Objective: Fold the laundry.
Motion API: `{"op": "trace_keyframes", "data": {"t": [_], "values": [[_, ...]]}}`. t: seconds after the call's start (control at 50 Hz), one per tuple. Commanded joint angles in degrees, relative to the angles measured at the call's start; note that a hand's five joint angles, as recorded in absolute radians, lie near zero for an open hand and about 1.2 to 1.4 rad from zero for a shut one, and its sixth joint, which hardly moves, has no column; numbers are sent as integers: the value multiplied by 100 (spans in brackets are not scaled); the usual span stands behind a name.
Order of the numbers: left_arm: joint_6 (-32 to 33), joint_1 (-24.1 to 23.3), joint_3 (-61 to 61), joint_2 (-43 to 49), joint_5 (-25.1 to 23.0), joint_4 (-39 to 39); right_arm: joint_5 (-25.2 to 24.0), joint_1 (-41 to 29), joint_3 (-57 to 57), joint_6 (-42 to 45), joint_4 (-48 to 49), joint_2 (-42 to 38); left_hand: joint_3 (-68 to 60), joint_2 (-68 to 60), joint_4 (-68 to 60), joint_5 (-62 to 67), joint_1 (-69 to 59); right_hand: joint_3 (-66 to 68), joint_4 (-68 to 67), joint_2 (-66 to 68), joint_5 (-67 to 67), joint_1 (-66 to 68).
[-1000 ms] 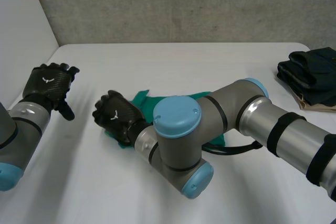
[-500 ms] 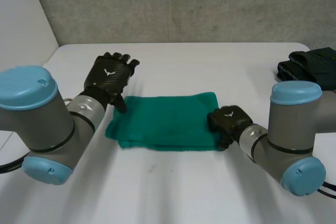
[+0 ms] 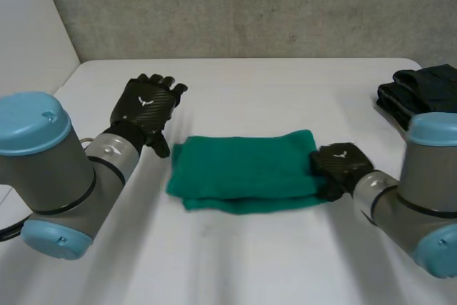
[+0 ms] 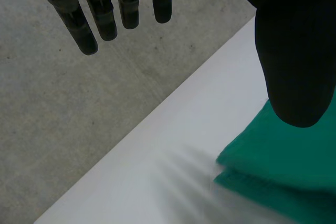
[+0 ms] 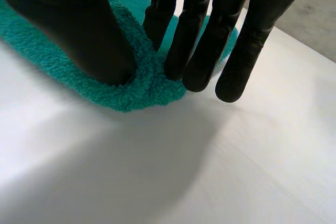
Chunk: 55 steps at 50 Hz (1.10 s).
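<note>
Green towel (image 3: 243, 169) lies folded on the white table (image 3: 285, 91), its right end pinched by the right hand (image 3: 341, 166). Left hand (image 3: 146, 108) hovers beside its left end, fingers (image 4: 102, 17) straight, empty.

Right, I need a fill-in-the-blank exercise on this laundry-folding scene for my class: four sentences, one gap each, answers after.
The folded green fleecy towel lies on a ___ table.
The black hand pinching one end of the towel belongs to the robot's ___ arm.
The robot's left hand, fingers straight, holds ___.
The pile of dark clothes sits on the robot's ___ side.
Missing words: white; right; nothing; right.
</note>
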<state>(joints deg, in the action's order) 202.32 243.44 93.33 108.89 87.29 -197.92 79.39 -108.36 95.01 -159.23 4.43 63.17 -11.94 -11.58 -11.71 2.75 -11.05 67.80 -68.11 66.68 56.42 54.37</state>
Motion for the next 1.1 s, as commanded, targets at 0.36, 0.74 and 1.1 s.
{"op": "trace_keyframes", "data": {"t": [0.36, 0.74, 1.1], "values": [[-350, -16, -7, -123, 367, -1, -967, -1791, -764, 1560, 550, 21, 194, 158, 171, -275, 105, 1220, -1189, 1332, 1358, 2563], [-947, -998, -859, 272, 420, 104, -477, -512, -614, -1203, 235, 855, 173, 137, 150, -253, 84, -5780, 5811, -5668, -5642, -4437], [-1318, -1730, -1572, 1679, 1316, 1493, -688, -361, -1722, -1463, -1102, -744, 106, 69, 82, -186, 16, -5780, 5811, -5668, -5642, -4437]]}}
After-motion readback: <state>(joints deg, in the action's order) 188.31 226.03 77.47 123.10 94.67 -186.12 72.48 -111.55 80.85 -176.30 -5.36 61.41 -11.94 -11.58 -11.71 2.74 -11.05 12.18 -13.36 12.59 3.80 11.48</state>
